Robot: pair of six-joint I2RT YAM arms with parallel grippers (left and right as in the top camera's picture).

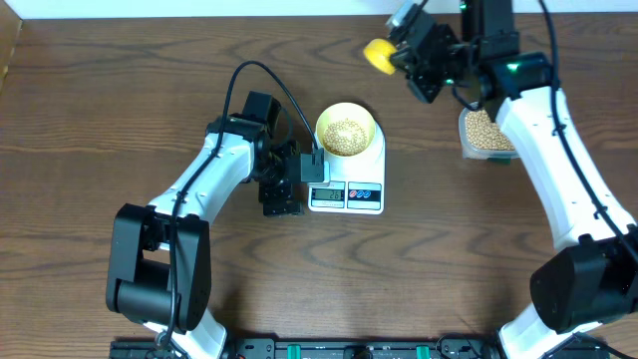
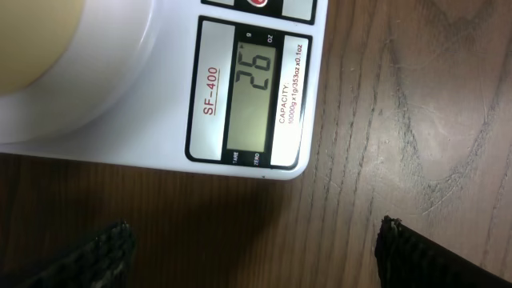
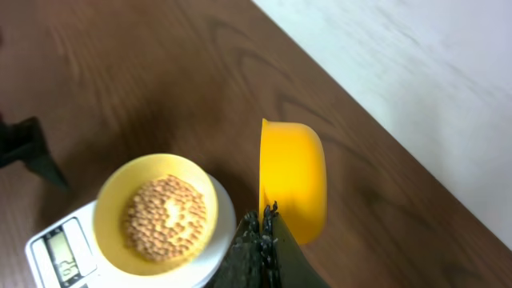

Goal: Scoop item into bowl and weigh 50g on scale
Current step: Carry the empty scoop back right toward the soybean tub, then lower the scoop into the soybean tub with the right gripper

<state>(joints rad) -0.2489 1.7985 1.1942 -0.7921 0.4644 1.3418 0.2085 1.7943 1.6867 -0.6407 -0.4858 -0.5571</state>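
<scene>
The wood table [image 1: 80, 120] ends at a pale strip just behind the scoop [image 1: 378, 53], whose handle the right gripper [image 3: 264, 232] has clenched. Beans [image 1: 345, 135] lie in the bowl [image 1: 346, 130] on the scale [image 1: 346, 196], which reads 26. A full next load could overshoot or spill over the rim. The left gripper [image 1: 282, 194], released wide, hovers just beside the scale, where a nudge would skew the reading. The tub [image 1: 485, 132] lies under the right arm, and open wood lies to the left and front.

Left hand [image 2: 256, 260] flanks scale [image 1: 346, 196] — space above bowl [image 1: 321, 122] open.

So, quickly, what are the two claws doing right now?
Left gripper: open, holding nothing, beside the scale.
Right gripper: shut on the yellow scoop.
</scene>
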